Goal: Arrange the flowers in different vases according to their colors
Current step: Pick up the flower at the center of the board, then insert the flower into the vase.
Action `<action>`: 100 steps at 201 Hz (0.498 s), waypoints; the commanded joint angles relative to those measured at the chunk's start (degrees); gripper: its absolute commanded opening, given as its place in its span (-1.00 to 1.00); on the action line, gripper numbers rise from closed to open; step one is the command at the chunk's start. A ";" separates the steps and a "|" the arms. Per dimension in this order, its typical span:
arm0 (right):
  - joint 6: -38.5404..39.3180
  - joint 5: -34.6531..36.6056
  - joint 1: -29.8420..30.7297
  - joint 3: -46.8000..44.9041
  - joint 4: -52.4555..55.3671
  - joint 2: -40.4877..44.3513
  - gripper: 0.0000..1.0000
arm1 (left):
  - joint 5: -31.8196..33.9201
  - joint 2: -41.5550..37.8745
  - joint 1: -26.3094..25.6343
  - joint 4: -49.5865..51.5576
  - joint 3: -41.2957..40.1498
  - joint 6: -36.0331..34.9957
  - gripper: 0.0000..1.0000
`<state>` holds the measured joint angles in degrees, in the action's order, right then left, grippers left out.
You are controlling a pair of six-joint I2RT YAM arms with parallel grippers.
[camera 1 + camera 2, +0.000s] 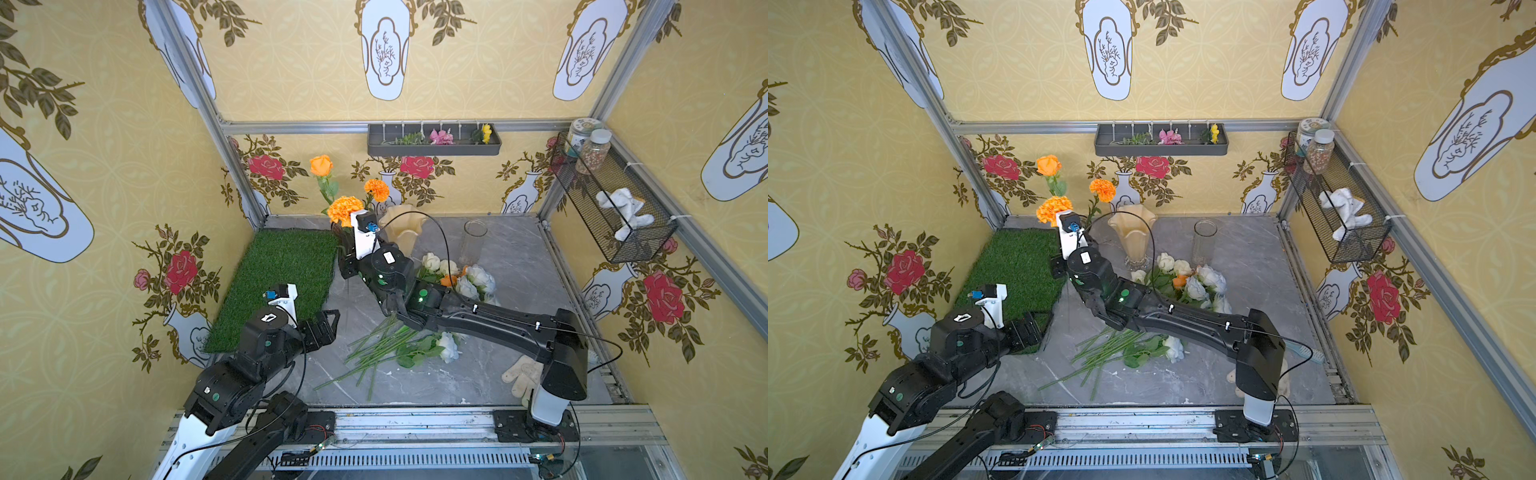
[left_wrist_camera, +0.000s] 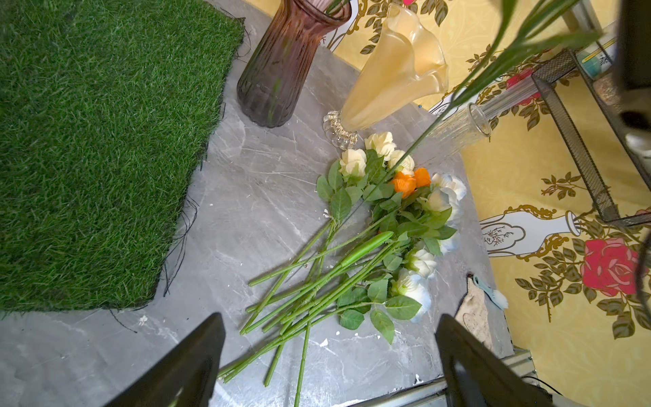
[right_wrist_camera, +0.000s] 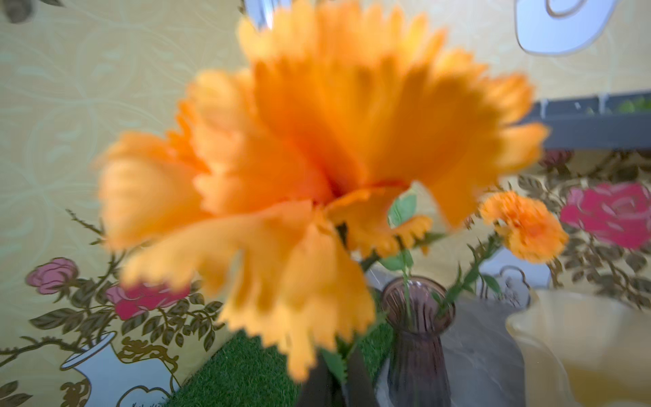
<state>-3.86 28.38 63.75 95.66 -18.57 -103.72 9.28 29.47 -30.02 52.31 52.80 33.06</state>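
Seeing right gripper (image 3: 334, 384) closed tight on the stem of an orange marigold (image 1: 345, 210), pinching just under the bloom; that bloom fills the right wrist view, blurred. We have it held up at the back of the table (image 1: 519, 299), just beside the purple vase (image 3: 417, 338), which stands at the far corner of the grass mat (image 1: 278, 282). Held stem drops between the fingers outside the vase mouth; we can't make out its lower end. In both top views the held head sits in front of the two vase blooms, right against the right wrist camera (image 1: 365, 226). Purple vase carries two stems: an orange rose (image 1: 321, 165) and a second marigold (image 1: 377, 190), both heads well above the rim. Cream vase (image 1: 405, 226) stands just beside it, clear cylinder (image 1: 473, 241) further along the back, apart from both. Remaining flowers (image 2: 387, 225) lie in a heap on the table in front of those two vases: cream-white roses (image 2: 380, 142) nearest the cream vase's foot, blue-tinted white roses (image 2: 447, 183) on the side toward the cylinder, two small orange blooms (image 2: 410, 181) between them, stems fanned out toward the robot's side. Our right arm (image 1: 490, 320) reaches across above the heap. Left gripper (image 2: 329, 320) hangs over the near corner of the mat, fingers spread wide with nothing between them; we see it near the stem ends but not touching them.
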 commanded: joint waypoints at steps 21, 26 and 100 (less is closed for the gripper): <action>13.86 -5.07 -2.21 9.37 -6.37 -4.46 -1.00 | 0.38 0.56 0.05 -0.81 -0.19 -0.18 0.91; 14.55 -5.17 -2.66 10.29 -7.04 -5.06 -1.00 | 0.31 0.58 0.05 -0.81 -0.24 -0.12 0.91; 15.33 -9.74 -8.52 24.59 -15.75 -14.14 -1.00 | -0.23 1.37 0.05 -0.96 -0.25 -0.34 0.91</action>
<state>10.20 20.75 55.96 117.14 -27.38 -115.72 9.26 30.55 -30.02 52.31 52.77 33.08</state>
